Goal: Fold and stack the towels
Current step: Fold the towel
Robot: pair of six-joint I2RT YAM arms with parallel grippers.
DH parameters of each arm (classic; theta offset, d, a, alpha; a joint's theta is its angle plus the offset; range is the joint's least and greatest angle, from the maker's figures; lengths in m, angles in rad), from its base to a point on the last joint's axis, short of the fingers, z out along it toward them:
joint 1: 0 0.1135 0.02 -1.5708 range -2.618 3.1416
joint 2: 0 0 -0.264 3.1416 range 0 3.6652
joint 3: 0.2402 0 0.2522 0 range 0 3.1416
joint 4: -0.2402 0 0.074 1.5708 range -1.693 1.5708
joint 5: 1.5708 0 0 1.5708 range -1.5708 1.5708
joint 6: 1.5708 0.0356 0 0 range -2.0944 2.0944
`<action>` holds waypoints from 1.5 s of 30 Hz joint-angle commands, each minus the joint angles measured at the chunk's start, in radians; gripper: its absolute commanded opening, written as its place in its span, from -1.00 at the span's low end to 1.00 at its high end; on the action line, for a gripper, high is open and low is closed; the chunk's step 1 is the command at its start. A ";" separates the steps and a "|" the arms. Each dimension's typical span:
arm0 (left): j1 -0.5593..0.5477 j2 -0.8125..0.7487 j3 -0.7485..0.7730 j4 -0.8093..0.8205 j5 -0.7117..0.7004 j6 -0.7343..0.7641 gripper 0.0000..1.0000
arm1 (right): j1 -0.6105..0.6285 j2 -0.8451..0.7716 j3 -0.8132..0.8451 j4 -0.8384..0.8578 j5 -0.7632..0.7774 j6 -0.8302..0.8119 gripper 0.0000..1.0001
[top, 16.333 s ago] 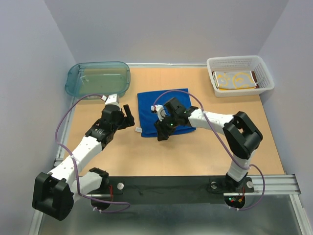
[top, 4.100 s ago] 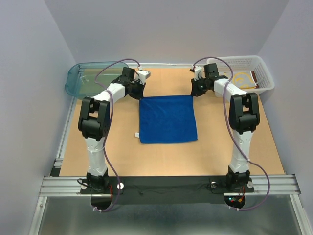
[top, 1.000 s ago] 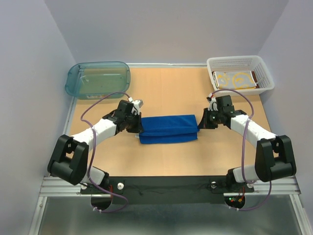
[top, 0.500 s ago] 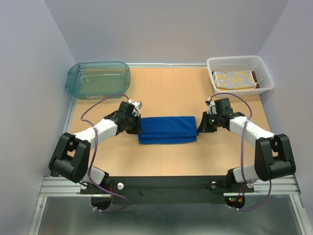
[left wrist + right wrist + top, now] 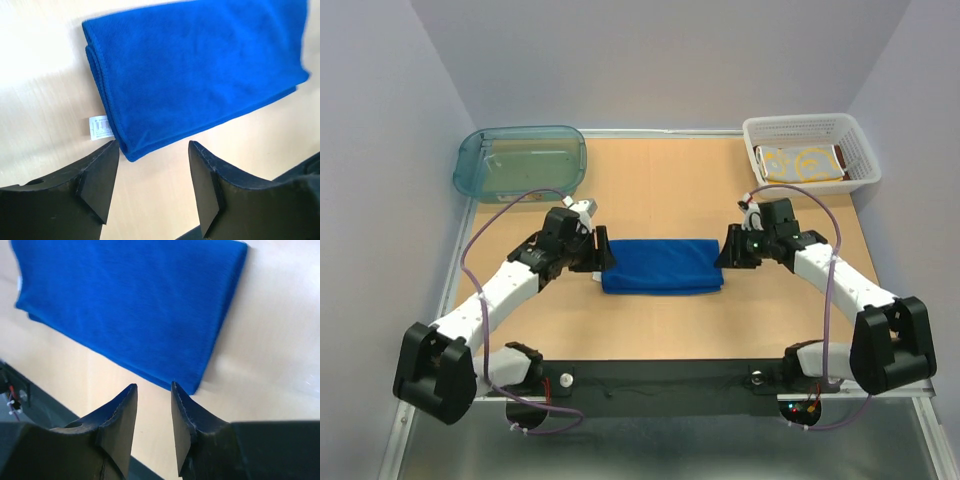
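Note:
The bright blue towel (image 5: 660, 265) lies folded in half as a wide strip in the middle of the table. It also shows in the left wrist view (image 5: 200, 65) and the right wrist view (image 5: 130, 305). My left gripper (image 5: 601, 256) is open and empty at the towel's left end (image 5: 153, 151), next to the white tag (image 5: 101, 127). My right gripper (image 5: 723, 252) is at the towel's right end, its jaws a little apart and empty (image 5: 153, 386). The yellow patterned towel (image 5: 802, 163) lies folded in the white basket, with the rust-brown towel (image 5: 841, 160) showing at its right edge.
The white basket (image 5: 767, 186) stands at the back right corner. A teal tub (image 5: 466, 176) stands at the back left. A black rail (image 5: 650, 378) runs along the near edge.
Both grippers have drawn slightly off the towel's ends. The folded towel has settled flatter. The left arm's elbow has swung out to the left.

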 commanded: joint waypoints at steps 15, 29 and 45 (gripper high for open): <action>-0.080 0.112 -0.092 0.211 -0.027 -0.247 -0.22 | 0.312 0.207 0.032 0.172 0.232 0.192 -0.27; -0.009 -0.111 -0.345 0.287 -0.079 -0.381 -0.26 | 0.317 -0.001 -0.187 0.166 0.289 0.265 -0.27; -0.066 -0.137 -0.160 0.216 -0.087 -0.354 -0.11 | 0.305 -0.121 -0.181 0.128 0.412 0.341 -0.30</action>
